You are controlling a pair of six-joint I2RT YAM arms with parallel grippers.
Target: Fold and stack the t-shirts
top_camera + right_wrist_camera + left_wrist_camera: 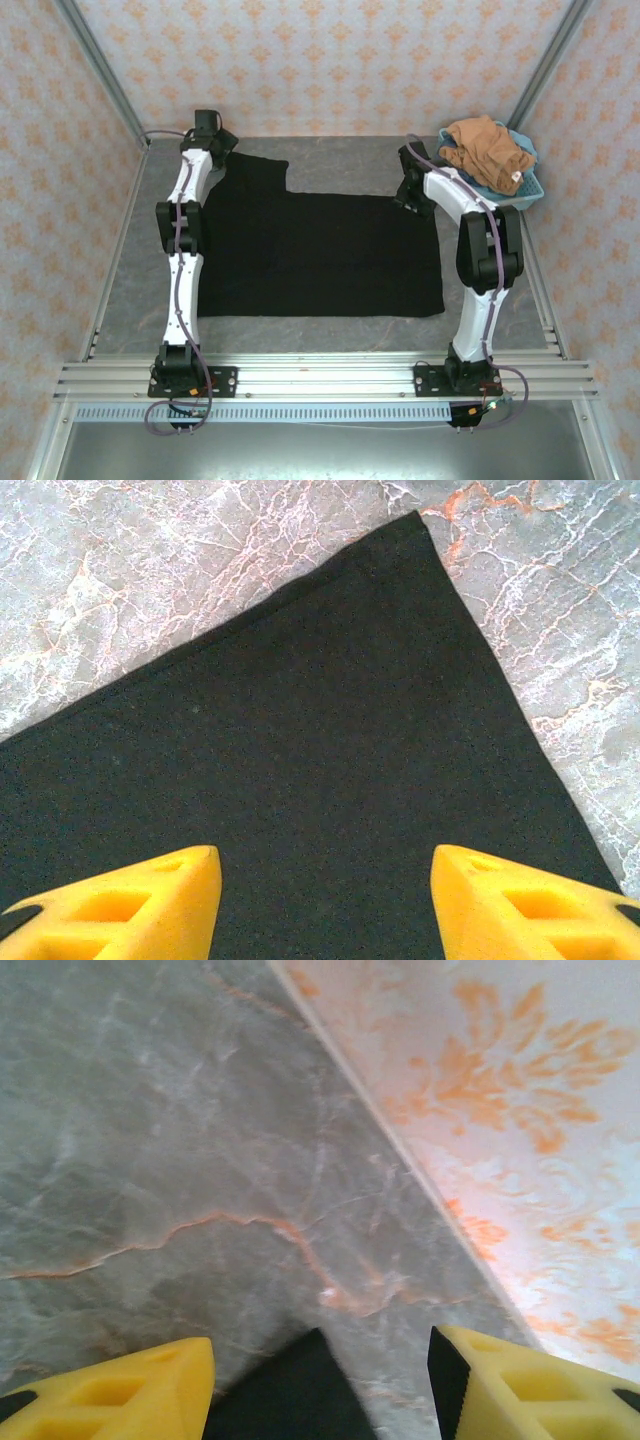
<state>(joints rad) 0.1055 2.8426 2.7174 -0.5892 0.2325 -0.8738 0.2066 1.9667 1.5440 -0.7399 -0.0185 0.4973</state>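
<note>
The black t-shirt [320,255] lies spread flat on the grey marble table, showing plain black cloth. My left gripper [218,140] hovers at the shirt's far left corner; in the left wrist view the gripper [320,1348] is open, with that cloth corner [285,1400] lying between the yellow fingers [150,1385]. My right gripper [408,198] is over the shirt's far right corner. In the right wrist view it [325,852] stands open above the black cloth [320,700], holding nothing. The orange-brown t-shirt [485,148] sits crumpled in the basket.
The light-blue basket [532,190] stands at the table's far right corner, close to the right arm. The patterned back wall [520,1110] runs just beyond the left gripper. Metal frame rails border the table's sides and near edge [320,375].
</note>
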